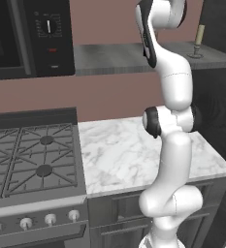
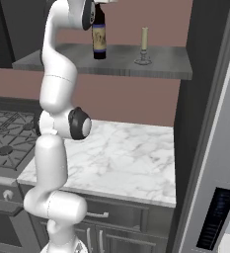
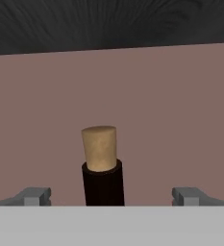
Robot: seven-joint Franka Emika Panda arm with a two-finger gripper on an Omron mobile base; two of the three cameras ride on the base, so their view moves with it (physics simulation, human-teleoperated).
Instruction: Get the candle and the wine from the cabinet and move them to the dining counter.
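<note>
**Open gripper level with the top of the wine bottle on the cabinet shelf**

In the hand view, the gripper (image 3: 111, 196) has its two grey fingertips (image 3: 35, 195) spread wide apart, one at each lower corner, holding nothing. Between them, touching neither, rises the dark neck of the wine (image 3: 103, 168), topped by a tan cork-like stopper. Behind it is a plain dusky-pink wall (image 3: 180, 110), with a dark streaked surface above.

The right base view shows what the hand view cannot. The wine (image 2: 99, 39) stands upright on the cabinet (image 2: 166, 66), a long grey shelf slab, its cream-gold label facing the camera and its top hidden behind the arm's upper joint. The candle (image 2: 144, 45), a short cream taper in a small grey holder, stands upright on the same shelf, to the right of the bottle and apart from it.

In the left base view the white arm covers the bottle, and the candle (image 1: 199, 41) appears near the shelf's right end, with the cabinet (image 1: 109, 57) stretching leftward to a black microwave (image 1: 29, 36) with a dial.

Below the shelf, both base views show a white grey-veined marble countertop (image 1: 124, 155) on dark cabinets. A gas stove (image 1: 32, 160) with black grates and a row of knobs adjoins it on the left. In the right base view a tall dark panel (image 2: 205, 113) stands to the right of the countertop.
</note>
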